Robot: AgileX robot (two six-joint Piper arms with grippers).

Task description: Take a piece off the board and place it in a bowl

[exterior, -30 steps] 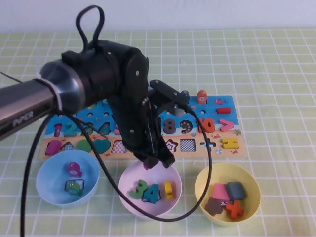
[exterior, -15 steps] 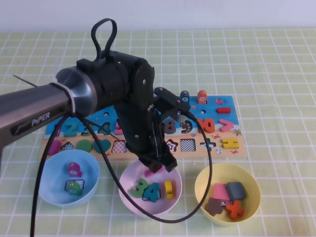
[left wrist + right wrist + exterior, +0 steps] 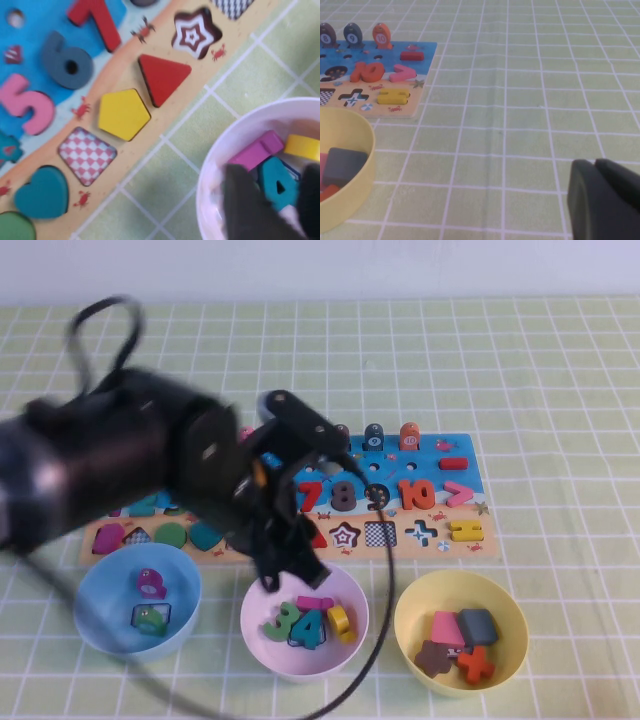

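Green-checked worktop (image 3: 560,370) carries the long blue-and-sand puzzle board (image 3: 455,502). Small magenta bar piece (image 3: 314,603) lies inside the pale pink bowl (image 3: 254,632). Left pincer (image 3: 272,200), open and empty, hangs above it; best lift straight clear. Right pincer (image 3: 605,200) sits parked over bare worktop, apparently closed.

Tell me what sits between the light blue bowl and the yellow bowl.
In the high view, the pink-lilac bowl sits between the light blue bowl and yellow bowl, holding the magenta piece. The left gripper hovers over its far rim; the right gripper is parked apart.
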